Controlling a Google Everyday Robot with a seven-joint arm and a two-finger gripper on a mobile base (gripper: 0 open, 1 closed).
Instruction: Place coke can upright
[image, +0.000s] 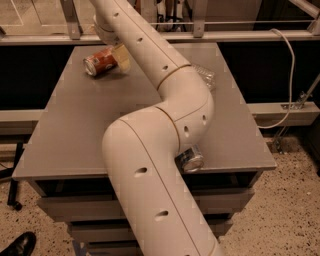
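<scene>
Jaws beside sideways red coke can

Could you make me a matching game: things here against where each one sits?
1 coke can
2 silver can
3 clear bottle
4 gripper

a near edge of the table, half behind the arm
b beside the coke can's right end
c on its side, far left corner
d far side, right of the arm

Pairs: 1-c, 2-a, 3-d, 4-b
</scene>
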